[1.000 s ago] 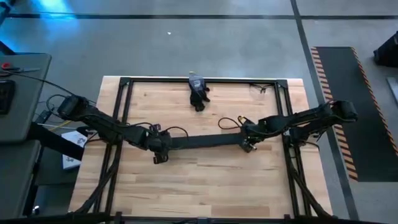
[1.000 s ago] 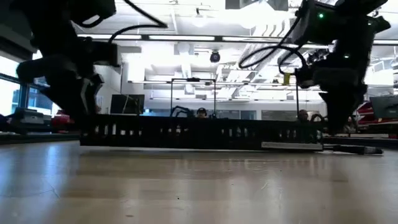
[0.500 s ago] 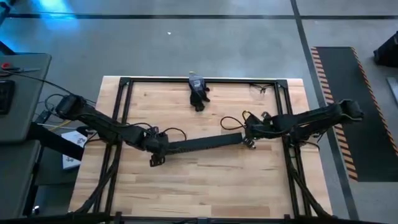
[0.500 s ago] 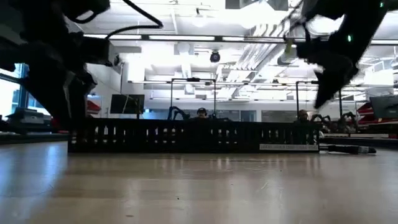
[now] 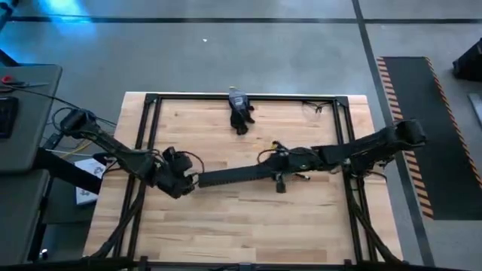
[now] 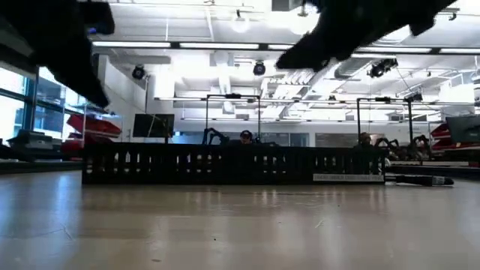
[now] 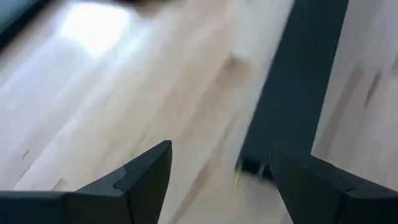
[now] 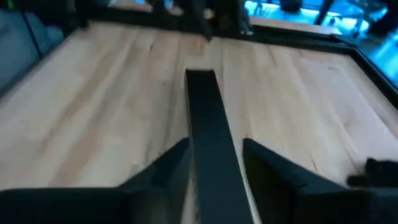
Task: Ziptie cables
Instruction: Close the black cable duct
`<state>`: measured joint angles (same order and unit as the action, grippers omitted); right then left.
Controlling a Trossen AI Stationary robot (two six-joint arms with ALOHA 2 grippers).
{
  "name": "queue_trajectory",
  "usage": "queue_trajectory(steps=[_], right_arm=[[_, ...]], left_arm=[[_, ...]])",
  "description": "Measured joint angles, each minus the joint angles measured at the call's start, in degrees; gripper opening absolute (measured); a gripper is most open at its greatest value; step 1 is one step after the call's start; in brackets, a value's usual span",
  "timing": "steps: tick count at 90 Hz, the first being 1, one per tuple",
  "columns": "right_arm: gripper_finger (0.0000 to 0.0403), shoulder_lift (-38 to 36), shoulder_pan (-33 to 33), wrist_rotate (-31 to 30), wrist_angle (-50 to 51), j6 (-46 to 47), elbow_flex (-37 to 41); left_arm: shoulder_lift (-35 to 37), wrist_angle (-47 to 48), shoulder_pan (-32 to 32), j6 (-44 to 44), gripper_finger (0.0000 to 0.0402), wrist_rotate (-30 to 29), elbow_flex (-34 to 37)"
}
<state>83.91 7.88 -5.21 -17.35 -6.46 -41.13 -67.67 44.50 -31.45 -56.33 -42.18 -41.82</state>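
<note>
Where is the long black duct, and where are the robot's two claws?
long black duct point(image 5: 233, 176): high view, middle of its length.
left claw point(image 7: 217, 180): left wrist view, between its fingertips.
right claw point(image 8: 214, 155): right wrist view, between its fingertips.

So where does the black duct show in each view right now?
High: duct lies mid-table, between left gripper and right gripper.
Low: duct spans the middle, comb edge up.
Left wrist: duct ends ahead of the fingers.
Right wrist: duct runs away between the fingers.
Shared landmark: the wooden table.
</note>
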Motion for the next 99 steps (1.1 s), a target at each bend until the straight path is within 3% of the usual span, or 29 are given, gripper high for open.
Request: queue_trajectory(steps=[18, 24, 33, 45, 72, 85, 99], right_arm=[[0.0305, 12.18, -3.97, 9.66, -3.15, -5.36, -4.4], [0.0333, 15.69, -4.52, 12.11, -3.34, -5.96, -6.43], [0.0354, 19.95, -4.52, 10.99, -0.78, -3.86, -9.2], [0.0347, 22.74, -4.33, 6.94, 4.97, 2.82, -13.21], [0.0271, 23.29, -1.71, -2.87, 11.92, 20.0, -15.57], [0.0252, 23.14, -0.04, -4.34, 14.64, 27.76, -16.08], [0.0248, 23.12, 1.92, -5.53, 16.31, 26.72, -17.34]], left_arm=[[-2.45, -5.82, -2.16, -0.29, 0.025, -2.33, 0.02], [-3.9, -7.76, -2.18, 0.33, 0.025, -2.45, 0.02], [-6.02, -9.49, -2.16, 0.49, 0.025, -2.46, 0.04], [-9.0, -11.34, -2.16, 0.49, 0.025, -2.54, 0.07], [-11.51, -16.64, -2.21, 1.0, 0.025, -6.72, 0.04], [-11.05, -19.5, -2.4, 1.08, 0.025, -10.53, 0.04], [-11.05, -22.98, -2.41, 2.92, 0.025, -11.43, 0.04]])
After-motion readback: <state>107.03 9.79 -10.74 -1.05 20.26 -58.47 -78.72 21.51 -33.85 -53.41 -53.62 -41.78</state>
